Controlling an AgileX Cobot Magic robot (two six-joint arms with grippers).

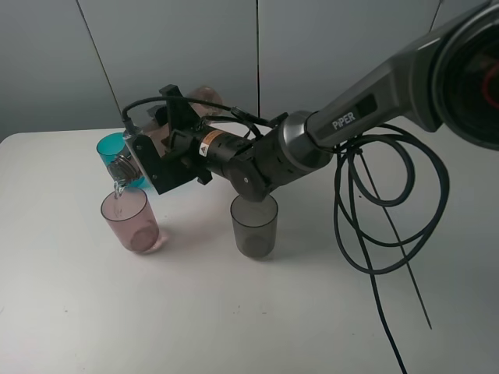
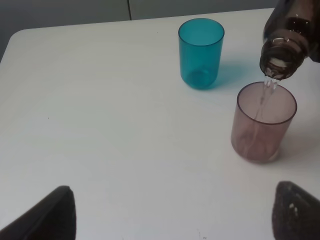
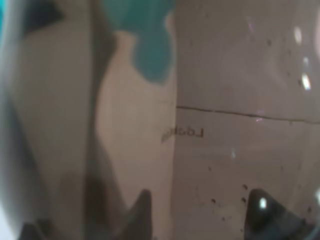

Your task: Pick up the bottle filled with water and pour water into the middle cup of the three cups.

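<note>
My right gripper (image 1: 173, 148) reaches across the table to the left and is shut on the brownish-pink bottle (image 1: 204, 97). The bottle is tilted with its mouth down over the pale pink middle cup (image 1: 131, 220). In the left wrist view a thin stream of water (image 2: 270, 87) falls from the bottle's neck (image 2: 282, 47) into the pink cup (image 2: 262, 122). The teal cup (image 1: 113, 148) stands behind the pink one, and the smoky grey cup (image 1: 254, 226) stands to its right, under the arm. The bottle's wall (image 3: 225, 150) fills the right wrist view. My left gripper (image 2: 175, 215) is open and empty, in front of the cups.
The teal cup also shows in the left wrist view (image 2: 201, 52). The right arm's black cables (image 1: 390, 202) loop over the white table (image 1: 234, 312) at the right. A grey wall stands behind the table.
</note>
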